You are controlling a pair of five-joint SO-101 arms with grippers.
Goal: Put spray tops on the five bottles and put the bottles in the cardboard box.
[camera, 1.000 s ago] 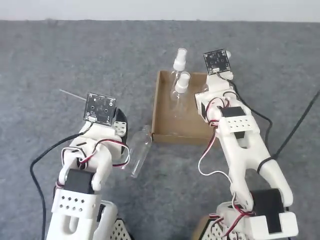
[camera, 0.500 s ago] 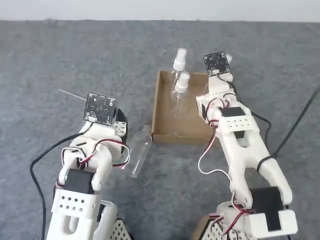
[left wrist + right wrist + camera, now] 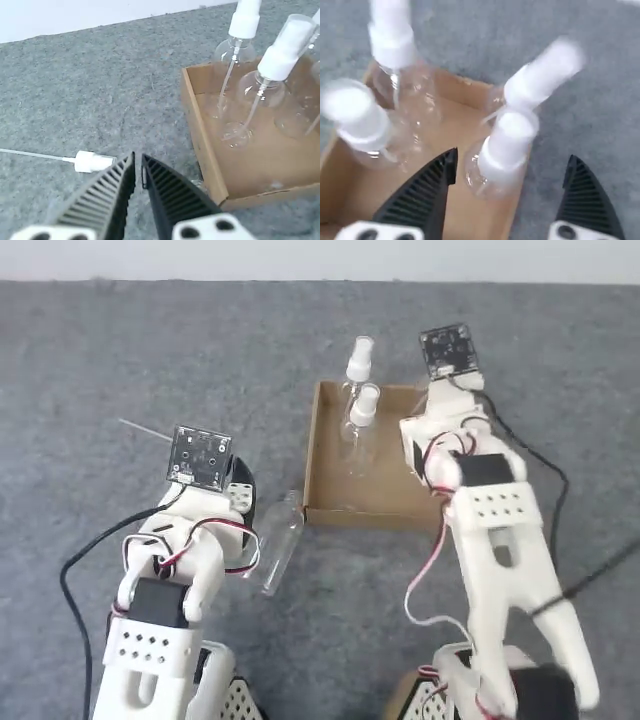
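A cardboard box point(image 3: 313, 452) lies between the two arms, with capped clear bottles point(image 3: 362, 412) standing in it. In the right wrist view my right gripper point(image 3: 512, 157) hangs open above a capped bottle point(image 3: 506, 150) near the box rim point(image 3: 457, 85); another capped bottle point(image 3: 540, 70) leans beside it. One uncapped bottle point(image 3: 280, 540) lies on the carpet just left of the box. My left gripper point(image 3: 138, 167) is shut and empty, close over a loose spray top point(image 3: 93, 161) with a long tube. The box wall point(image 3: 197, 130) and two capped bottles point(image 3: 272, 70) are to its side.
Grey carpet covers the table. The right arm point(image 3: 480, 490) stretches along the right side of the box and the left arm point(image 3: 190, 530) sits beside the lying bottle. Cables trail near both arm bases. A pale wall edges the far side.
The right arm has lifted and shifted slightly right and away from the box. The left arm, the lying bottle and the box have not moved.
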